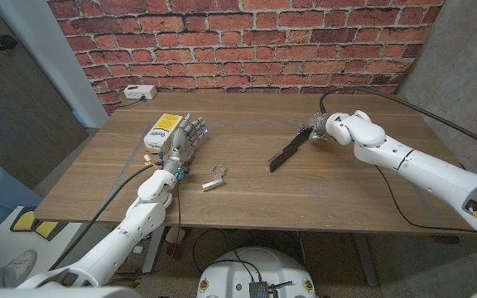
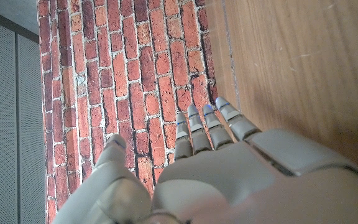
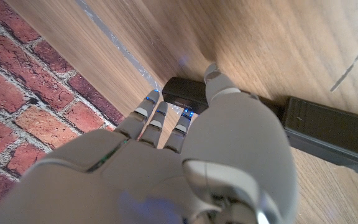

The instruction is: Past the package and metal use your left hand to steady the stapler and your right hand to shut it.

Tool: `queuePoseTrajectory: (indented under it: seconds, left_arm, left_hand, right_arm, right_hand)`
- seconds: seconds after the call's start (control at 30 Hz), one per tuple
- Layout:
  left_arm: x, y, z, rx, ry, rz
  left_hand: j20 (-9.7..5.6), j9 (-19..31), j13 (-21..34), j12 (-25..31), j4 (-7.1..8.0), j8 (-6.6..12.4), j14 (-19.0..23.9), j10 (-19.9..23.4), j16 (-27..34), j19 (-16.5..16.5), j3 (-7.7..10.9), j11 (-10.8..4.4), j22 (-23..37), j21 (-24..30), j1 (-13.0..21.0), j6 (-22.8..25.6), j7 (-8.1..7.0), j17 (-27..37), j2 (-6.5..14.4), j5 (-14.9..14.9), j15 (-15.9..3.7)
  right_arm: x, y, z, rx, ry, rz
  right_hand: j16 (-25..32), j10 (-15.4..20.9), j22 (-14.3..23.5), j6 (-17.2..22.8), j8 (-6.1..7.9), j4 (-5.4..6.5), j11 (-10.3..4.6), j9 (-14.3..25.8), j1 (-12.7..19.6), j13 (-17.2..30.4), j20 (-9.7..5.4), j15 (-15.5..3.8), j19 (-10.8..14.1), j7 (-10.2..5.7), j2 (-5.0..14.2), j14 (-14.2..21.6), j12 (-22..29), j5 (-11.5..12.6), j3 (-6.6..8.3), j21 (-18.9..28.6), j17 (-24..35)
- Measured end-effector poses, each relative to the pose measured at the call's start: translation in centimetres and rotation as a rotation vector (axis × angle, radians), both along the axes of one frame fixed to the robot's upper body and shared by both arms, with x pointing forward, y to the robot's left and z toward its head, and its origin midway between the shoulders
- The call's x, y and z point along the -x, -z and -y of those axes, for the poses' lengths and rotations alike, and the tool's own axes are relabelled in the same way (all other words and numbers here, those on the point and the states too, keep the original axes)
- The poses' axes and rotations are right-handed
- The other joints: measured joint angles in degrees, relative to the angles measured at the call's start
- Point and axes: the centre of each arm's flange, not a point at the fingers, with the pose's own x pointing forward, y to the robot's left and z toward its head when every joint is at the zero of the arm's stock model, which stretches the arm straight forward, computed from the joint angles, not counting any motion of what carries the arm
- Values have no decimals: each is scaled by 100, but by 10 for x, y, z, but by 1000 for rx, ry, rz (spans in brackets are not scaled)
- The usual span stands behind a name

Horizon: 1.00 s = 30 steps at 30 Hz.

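While the left hand (image 1: 182,137) is hovering open by the package (image 1: 162,131) near the tabletop's (image 1: 247,182) left edge, the right hand (image 1: 315,129) is at the black stapler's (image 1: 286,151) far end.

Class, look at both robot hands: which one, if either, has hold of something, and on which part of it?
The right hand is on the far end of the black stapler, though a firm grip cannot be told. The left hand holds nothing, beside the yellow package.

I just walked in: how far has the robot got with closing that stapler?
Barely begun. The right hand is already at the far end of the black stapler; whether it grips it is unclear. The left hand sits by the yellow package and small metal piece, holding nothing. Steadying and shutting remain.
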Motion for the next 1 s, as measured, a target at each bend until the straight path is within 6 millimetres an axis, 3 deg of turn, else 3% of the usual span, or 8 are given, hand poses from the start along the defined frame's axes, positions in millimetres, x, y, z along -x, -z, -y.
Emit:
queuePoseTrajectory:
  seconds: [0.3,1.0]
  left_arm:
    - [-2,1,1,-1,3,-4]
    - [2,3,0,-13,-2,-4]
  left_hand:
    - [0,0,0,0,-15,0,0,0,0,0,15,0,0,0,59,21,20,0,1,0,0]
    - [0,0,0,0,-15,0,0,11,0,0,15,11,0,0,58,40,1,0,1,0,0]
  right_arm:
    - [-1,1,-1,6,-1,4]
    - [3,10,-5,4,-21,25]
  right_hand:
    - [128,131,30,183,55,78,5,130,-181,103,9,11,194,20,-1,175,23,0,-129,28,120]
    - [510,572,56,669,241,63,21,314,-226,281,-10,-1,481,32,45,744,178,24,-237,90,466]
